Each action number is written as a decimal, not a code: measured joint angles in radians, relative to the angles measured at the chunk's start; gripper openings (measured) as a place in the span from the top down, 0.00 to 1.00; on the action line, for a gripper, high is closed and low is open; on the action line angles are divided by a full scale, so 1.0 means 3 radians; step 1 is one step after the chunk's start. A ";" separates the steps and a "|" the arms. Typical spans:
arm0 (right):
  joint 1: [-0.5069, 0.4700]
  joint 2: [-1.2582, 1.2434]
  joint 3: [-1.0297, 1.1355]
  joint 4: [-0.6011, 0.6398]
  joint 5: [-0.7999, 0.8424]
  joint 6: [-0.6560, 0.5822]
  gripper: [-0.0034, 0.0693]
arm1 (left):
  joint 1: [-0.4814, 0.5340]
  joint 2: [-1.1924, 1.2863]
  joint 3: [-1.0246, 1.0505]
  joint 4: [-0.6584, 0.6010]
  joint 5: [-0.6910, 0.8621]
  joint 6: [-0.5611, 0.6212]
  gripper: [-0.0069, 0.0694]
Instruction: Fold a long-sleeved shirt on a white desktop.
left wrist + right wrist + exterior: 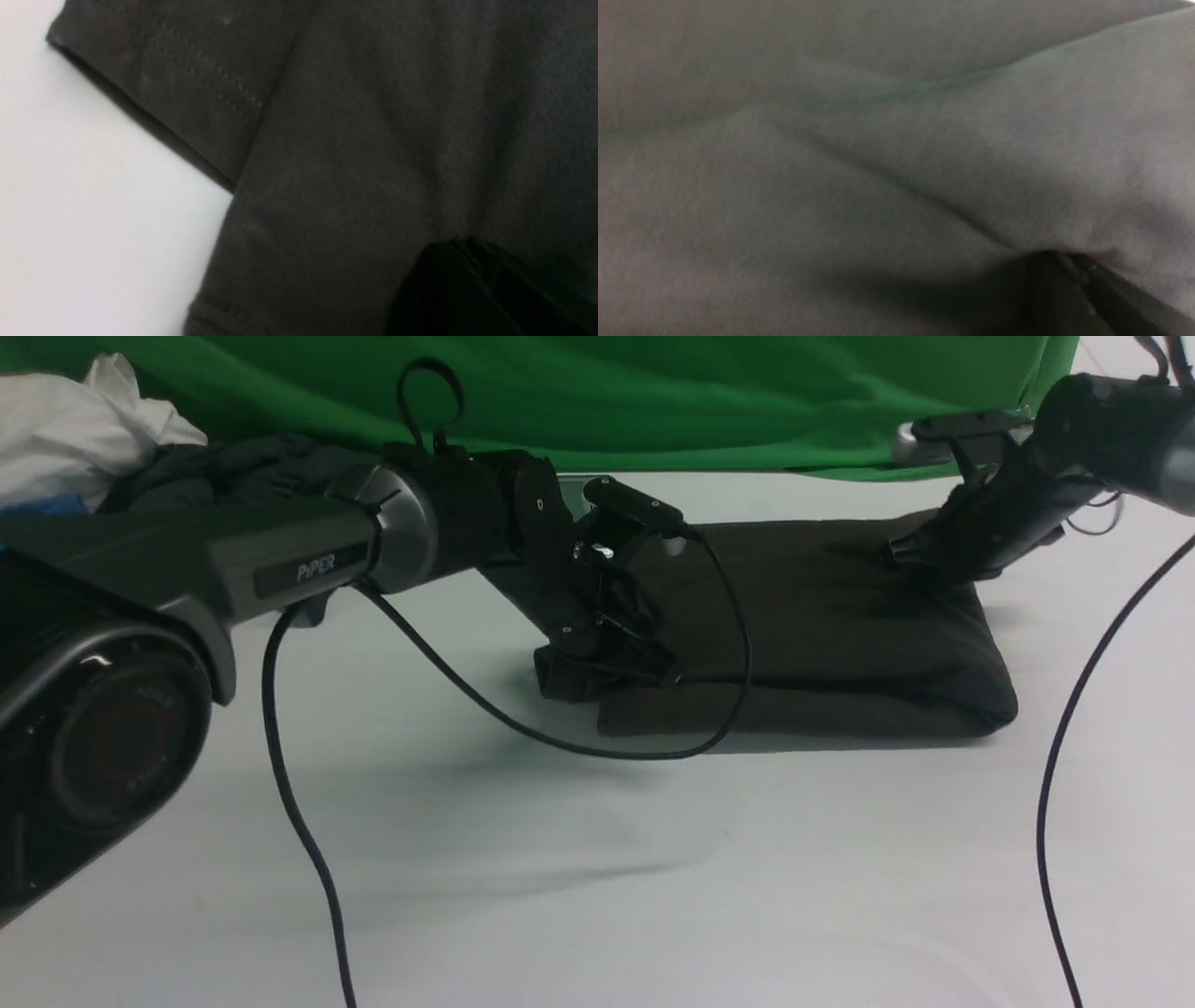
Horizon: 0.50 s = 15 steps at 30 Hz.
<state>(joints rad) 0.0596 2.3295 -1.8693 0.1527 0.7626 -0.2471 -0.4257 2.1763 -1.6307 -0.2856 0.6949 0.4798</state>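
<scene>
The long-sleeved shirt (840,625) lies as a thick folded dark rectangle on the white desktop (560,859), right of centre. My left gripper (621,658) is down at its near left end, jaws together on nothing beside a raised bunch of fabric. In the left wrist view the closed tip (460,242) meets the shirt (350,163), beside a stitched hem (177,88) and bare desktop (70,210). My right gripper (901,558) sits at the shirt's far right corner. Its closed tip (1045,255) is buried in the shirt (831,186), and a crease runs out from it.
A pile of clothes sits at the back left: white cloth (75,429), a dark teal-grey garment (243,462) and a bit of blue (47,506). The green backdrop (653,392) closes the far side. Black cables (299,821) (1064,756) trail over the table.
</scene>
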 joint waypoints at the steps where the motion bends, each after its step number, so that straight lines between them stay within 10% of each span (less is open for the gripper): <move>1: 0.0004 0.0044 -0.0066 0.0037 -0.0002 -0.0023 0.93 | 0.0000 0.0000 -0.0007 0.0043 0.0038 -0.0043 0.89; 15: -0.0021 -0.0383 -0.0227 0.0064 0.0466 -0.0077 0.92 | -0.0004 -0.0870 0.0005 0.0649 0.0190 -0.0321 0.89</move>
<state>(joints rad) 0.0533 2.2147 -1.9375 0.1718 0.9023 -0.2701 -0.4267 1.9152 -1.6291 -0.0909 0.7519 0.3834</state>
